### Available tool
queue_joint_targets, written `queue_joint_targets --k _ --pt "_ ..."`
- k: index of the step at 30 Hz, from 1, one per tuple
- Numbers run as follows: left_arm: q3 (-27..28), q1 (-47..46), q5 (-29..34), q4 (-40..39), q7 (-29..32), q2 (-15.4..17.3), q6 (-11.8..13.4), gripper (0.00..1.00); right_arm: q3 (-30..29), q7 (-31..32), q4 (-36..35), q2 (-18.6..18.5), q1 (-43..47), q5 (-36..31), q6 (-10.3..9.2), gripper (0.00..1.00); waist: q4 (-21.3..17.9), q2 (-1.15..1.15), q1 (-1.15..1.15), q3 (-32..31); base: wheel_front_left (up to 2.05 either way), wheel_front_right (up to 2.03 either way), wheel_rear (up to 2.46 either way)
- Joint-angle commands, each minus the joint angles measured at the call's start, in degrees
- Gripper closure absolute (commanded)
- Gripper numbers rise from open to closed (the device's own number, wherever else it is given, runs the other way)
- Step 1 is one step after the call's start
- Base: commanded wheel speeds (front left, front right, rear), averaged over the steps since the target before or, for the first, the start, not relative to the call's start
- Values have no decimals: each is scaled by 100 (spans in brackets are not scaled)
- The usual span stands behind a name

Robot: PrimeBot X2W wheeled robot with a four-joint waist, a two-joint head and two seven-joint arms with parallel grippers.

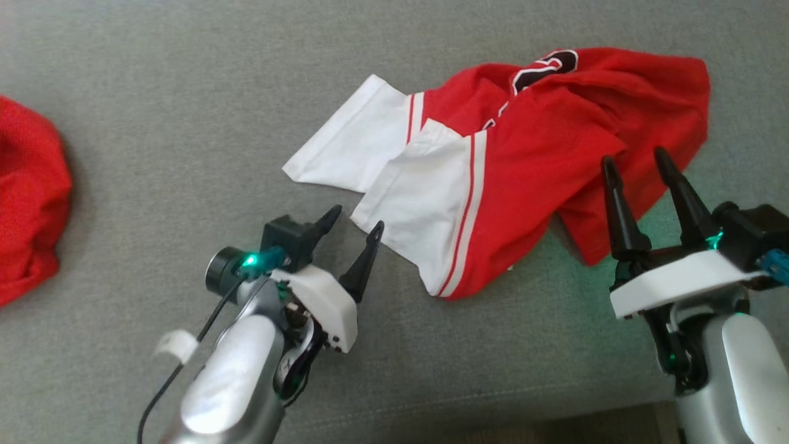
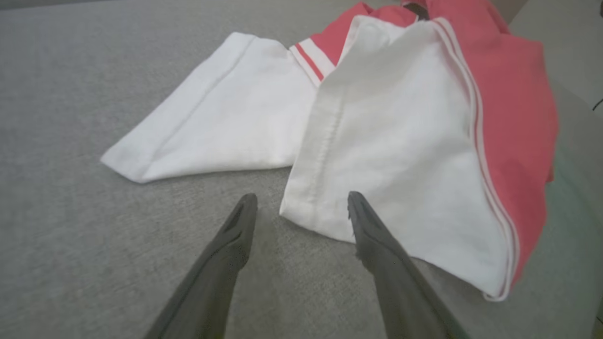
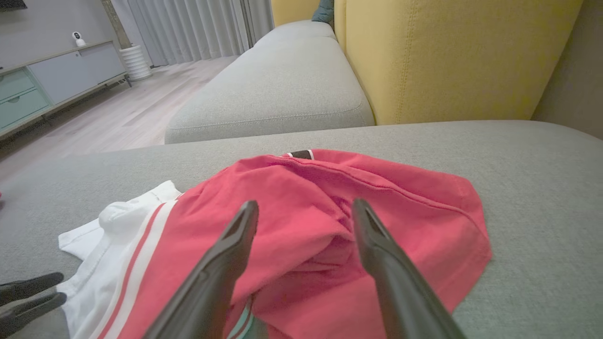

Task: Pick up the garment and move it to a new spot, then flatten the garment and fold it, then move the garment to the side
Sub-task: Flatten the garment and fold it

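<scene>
Now, left tool (image 1: pixel 356 218) spread astride white sleeve hem (image 2: pixel 301 214) of crumpled red-and-white fabric garment (image 1: pixel 524 160); right tool (image 1: pixel 635 156) spread above bulk, two-point lift likely.

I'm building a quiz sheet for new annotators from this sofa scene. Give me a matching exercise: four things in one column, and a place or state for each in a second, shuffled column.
Things
1. left gripper
2. right gripper
3. garment
4. other red cloth

Places or states
A. crumpled in the middle of the grey sofa cushion
B. open, at a corner of the white sleeve
C. at the far left edge of the head view
D. open, fingers over the red body

Pairs: 1-B, 2-D, 3-A, 4-C
</scene>
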Motion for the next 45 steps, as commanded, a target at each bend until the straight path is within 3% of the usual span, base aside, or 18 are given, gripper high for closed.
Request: queue_joint_targets --k 1,4,5,6,7,15,24,31,40,41,42,43,44,45 --pt "91 -271 -30 -77 37 -7 2 0 129 -57 -158 -13 -147 45 -5 0 -76 0 0 80 0 0 0" --pt "17 -393 -129 161 143 -10 37 0 115 -72 -122 -10 -169 62 -5 0 -143 0 0 138 0 0 0" --pt "-16 -418 -171 232 205 -11 31 5 99 -75 -109 -13 -173 64 -5 0 -161 0 0 150 0 0 0" --pt "-52 -446 -199 285 252 -12 24 57 77 -73 -94 -17 -175 67 -5 0 -175 0 0 158 0 0 0" --pt "-76 -468 -230 327 284 -12 19 100 43 -72 -78 -23 -178 69 -5 0 -189 0 0 162 0 0 0" --pt "-179 -566 -224 414 241 6 83 100 -554 104 469 -297 -385 114 -5 0 -178 0 0 215 0 0 0" --pt "-209 -717 -152 286 59 61 172 100 -1198 372 1504 -761 -1313 409 -5 0 -19 0 0 466 0 0 0" --pt "-292 -810 -132 224 4 59 170 100 -1355 705 2433 -989 -1914 434 -5 0 108 0 0 648 0 0 0" --pt "-369 -906 -131 204 -80 76 191 100 -966 1188 3365 -1084 -2445 665 -5 0 217 0 0 825 0 0 0" --pt "-375 -916 -135 208 -89 78 207 100 -892 1290 3444 -1091 -2466 734 -5 9 210 0 0 837 0 0 0" --pt "-377 -923 -137 209 -96 82 212 100 -864 1345 3476 -1096 -2468 764 -5 47 205 0 0 843 0 0 0" --pt "-379 -932 -140 209 -104 86 216 100 -837 1400 3496 -1094 -2467 803 -5 70 199 0 0 845 0 0 0" --pt "-377 -941 -140 202 -124 91 226 100 -819 1420 3491 -1090 -2467 844 -5 100 193 0 0 844 0 0 0" --pt "-369 -950 -137 189 -156 100 242 100 -807 1430 3472 -1086 -2462 892 -5 100 187 0 0 841 0 0 0"
